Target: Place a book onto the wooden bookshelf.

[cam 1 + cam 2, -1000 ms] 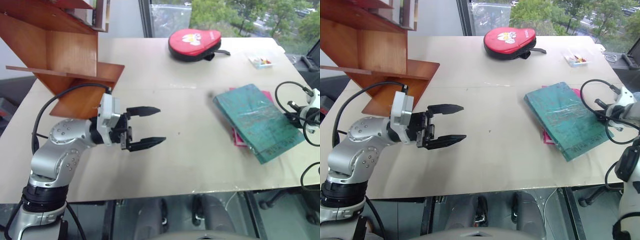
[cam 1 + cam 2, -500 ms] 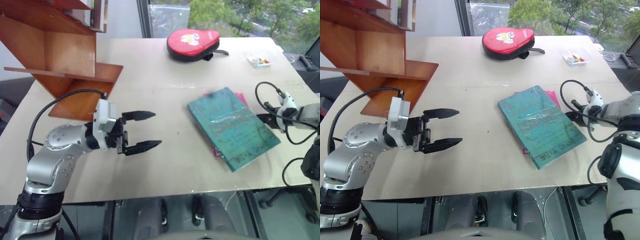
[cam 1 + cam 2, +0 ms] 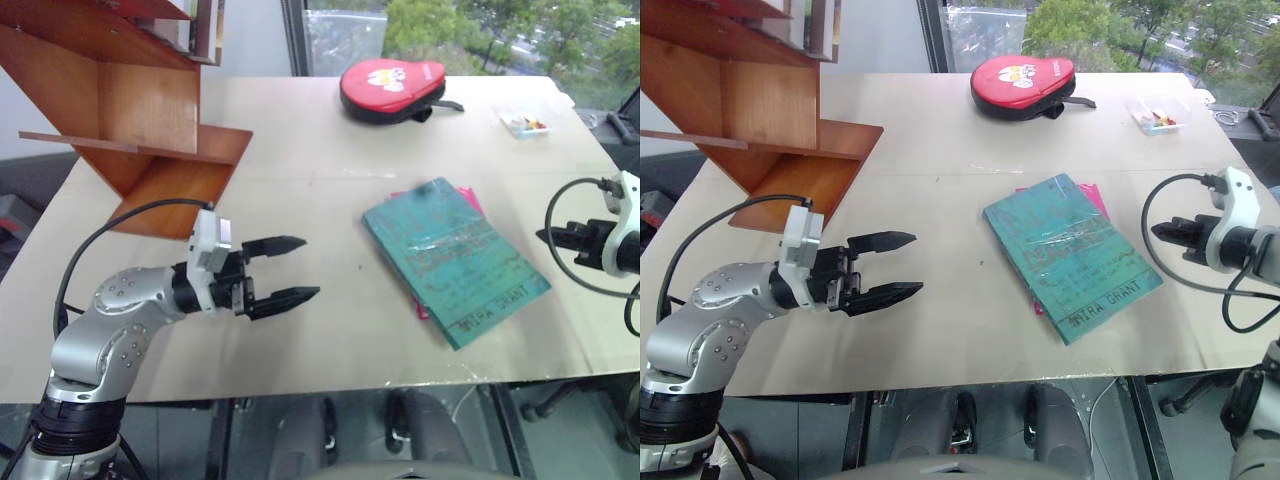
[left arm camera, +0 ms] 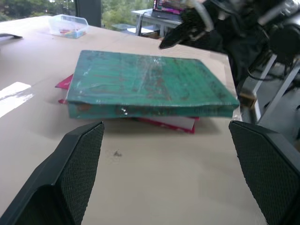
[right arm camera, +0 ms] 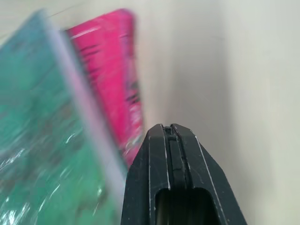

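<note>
Shifted toward frame centre, teal book lies flat on bench atop pink book. Right hand pinched together beside it; left hand spread apart, empty. Bookshelf upper left.

a red pouch and a small clear box sit at the table's far edge.

Bright daylight from the window; right wrist view motion-blurred, glare on the book.
</note>
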Tool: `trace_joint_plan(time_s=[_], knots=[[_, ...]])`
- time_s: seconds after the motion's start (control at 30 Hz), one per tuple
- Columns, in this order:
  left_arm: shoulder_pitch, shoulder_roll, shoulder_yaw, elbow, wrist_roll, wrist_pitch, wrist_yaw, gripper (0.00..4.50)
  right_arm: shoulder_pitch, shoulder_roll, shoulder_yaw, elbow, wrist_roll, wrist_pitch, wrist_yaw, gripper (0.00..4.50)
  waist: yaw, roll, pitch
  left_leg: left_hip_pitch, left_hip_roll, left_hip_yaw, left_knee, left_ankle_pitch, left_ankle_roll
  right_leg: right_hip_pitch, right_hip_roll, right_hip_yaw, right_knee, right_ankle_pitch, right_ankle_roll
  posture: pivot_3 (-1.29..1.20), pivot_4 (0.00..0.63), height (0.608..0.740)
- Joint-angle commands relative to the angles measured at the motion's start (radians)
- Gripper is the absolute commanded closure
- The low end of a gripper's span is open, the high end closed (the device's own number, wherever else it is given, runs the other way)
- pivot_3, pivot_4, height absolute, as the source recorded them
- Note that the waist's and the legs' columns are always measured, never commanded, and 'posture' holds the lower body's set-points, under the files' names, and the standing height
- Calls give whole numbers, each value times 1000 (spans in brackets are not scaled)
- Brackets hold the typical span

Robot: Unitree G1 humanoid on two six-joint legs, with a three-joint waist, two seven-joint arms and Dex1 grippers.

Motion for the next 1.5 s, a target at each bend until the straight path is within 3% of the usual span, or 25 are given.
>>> trace_joint_plan(time_s=[0.03, 0.23, 0.4, 0.57, 0.7, 1.03, 1.5], knots=[[-27, -12, -19, -5, -12, 24, 25, 0, 18, 54, 20, -106, 71, 6, -15, 4428, -4, 0, 0, 0, 0, 0, 0, 0, 0, 0, 0, 0, 1, 0, 0, 0, 150, 740], [-61, -8, -15, 19, -14, 62, 38, 0, 53, 127, 69, -189, 135, 6, -56, 4428, -1, 0, 0, 0, 0, -1, 1, 1, -1, 0, 0, 0, 3, 0, 0, 0, 150, 740], [-60, -8, -8, 21, -13, 74, 42, 0, 31, 136, 15, -193, 171, 6, -74, 4428, 0, 0, 0, -1, -1, -1, 1, 0, 0, 0, -1, 0, 2, 0, 0, 0, 150, 740], [-56, -18, -12, 12, -11, 74, 50, 0, -26, 139, -72, -141, 85, -21, -150, 4428, 0, 0, 0, -1, -1, -1, 1, 0, 0, 0, -1, -1, 2, 0, 0, 0, 150, 740], [-59, -24, -18, 10, -13, 66, 45, 0, -9, 132, -58, -100, 40, -42, -157, 4428, -1, 0, 0, -1, -1, -1, 1, 0, 0, 0, -1, -1, 2, 0, 0, 0, 150, 740], [-55, 4, 18, -1, -76, 21, -111, 0, 9, 139, 6, -96, 24, -16, -113, 4428, -2, 0, 0, -1, -1, -1, 1, 0, 0, -1, -1, -1, 2, 0, 0, 0, 150, 740], [-41, 66, 61, 26, -94, 16, -211, 0, -22, 192, 33, -136, 65, 5, -94, 4428, -2, 1, 0, -1, -1, -1, 0, 0, 0, -1, -1, -1, 1, 0, 0, 0, 150, 740]])
